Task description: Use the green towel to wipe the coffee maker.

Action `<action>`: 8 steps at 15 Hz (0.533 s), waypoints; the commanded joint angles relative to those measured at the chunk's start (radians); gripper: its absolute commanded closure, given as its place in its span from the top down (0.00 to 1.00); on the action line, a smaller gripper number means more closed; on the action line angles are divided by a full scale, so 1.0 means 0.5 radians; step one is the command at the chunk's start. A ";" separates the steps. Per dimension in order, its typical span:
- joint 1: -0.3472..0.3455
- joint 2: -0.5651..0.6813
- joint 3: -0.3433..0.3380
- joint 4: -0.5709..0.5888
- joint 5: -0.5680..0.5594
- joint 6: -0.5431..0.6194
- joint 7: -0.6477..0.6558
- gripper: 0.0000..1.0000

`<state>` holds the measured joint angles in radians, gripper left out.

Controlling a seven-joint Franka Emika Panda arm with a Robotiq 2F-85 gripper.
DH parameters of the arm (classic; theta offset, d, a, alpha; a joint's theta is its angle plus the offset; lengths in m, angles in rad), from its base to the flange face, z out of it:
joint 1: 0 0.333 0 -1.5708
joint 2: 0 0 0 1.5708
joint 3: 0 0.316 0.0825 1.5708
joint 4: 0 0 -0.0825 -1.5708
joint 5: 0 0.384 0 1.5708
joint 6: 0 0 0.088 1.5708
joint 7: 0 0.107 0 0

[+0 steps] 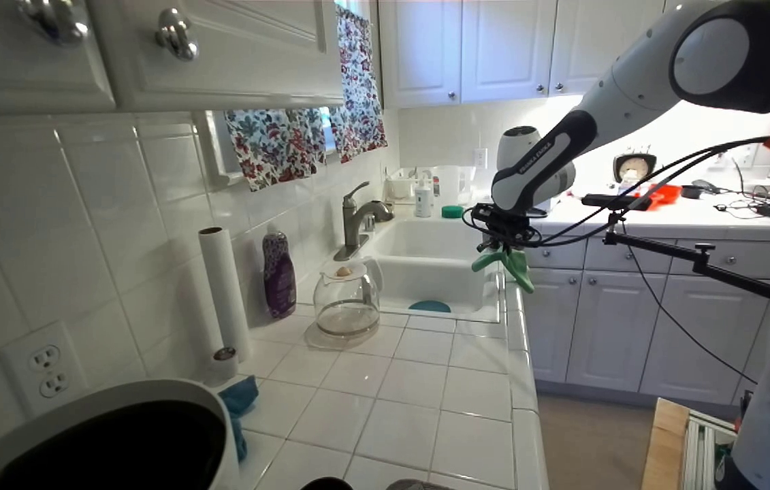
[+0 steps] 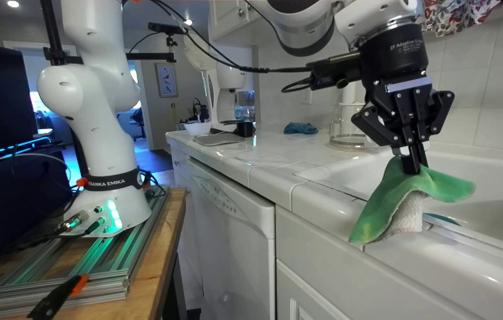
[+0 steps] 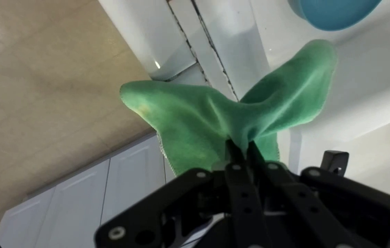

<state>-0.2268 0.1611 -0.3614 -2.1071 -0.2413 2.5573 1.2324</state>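
My gripper (image 2: 413,166) holds the green towel (image 2: 380,209) pinched between its narrowed fingers, right of frame in an exterior view, by the sink (image 2: 500,171). So the grasp looks done. The glass coffee pot (image 1: 347,299), which I take as the thing to wipe, stands left of centre, well apart from the towel; I judge the wiping is left to do.

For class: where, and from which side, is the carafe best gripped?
The carafe bulges wide and round, so probably take it by the handle, from the side of the sink: the handle juts that way and looks slim enough to pinch.
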 commanded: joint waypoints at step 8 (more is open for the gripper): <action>0.023 0.219 0.008 0.171 0.053 -0.128 0.009 0.01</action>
<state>-0.2184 0.2329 -0.3523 -2.0626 -0.2393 2.5337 1.2324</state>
